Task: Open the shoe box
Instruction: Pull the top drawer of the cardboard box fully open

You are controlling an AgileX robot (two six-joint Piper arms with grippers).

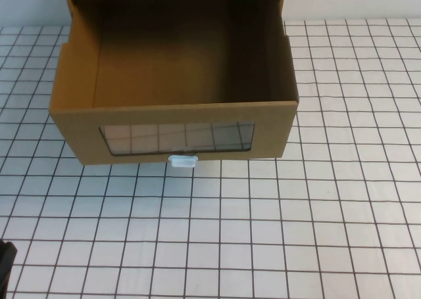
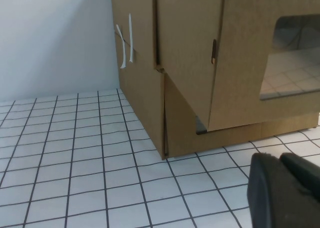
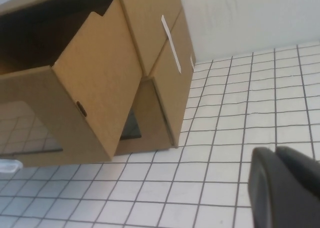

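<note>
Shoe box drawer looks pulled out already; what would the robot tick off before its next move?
1. Drawer slid forward out of the shoe box: ok.
2. Pull tab on the drawer front free of any grip: ok.
3. Right pincer shut, empty, off the box's right side: ok.
4. Left pincer near the box's left front corner, not touching it: ok.
5. Drawer out as far as it goes: cannot tell.

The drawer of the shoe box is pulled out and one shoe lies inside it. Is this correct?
Not quite: the drawer is pulled out but empty, as the high view shows. The left tool and right tool are apart from it.
</note>
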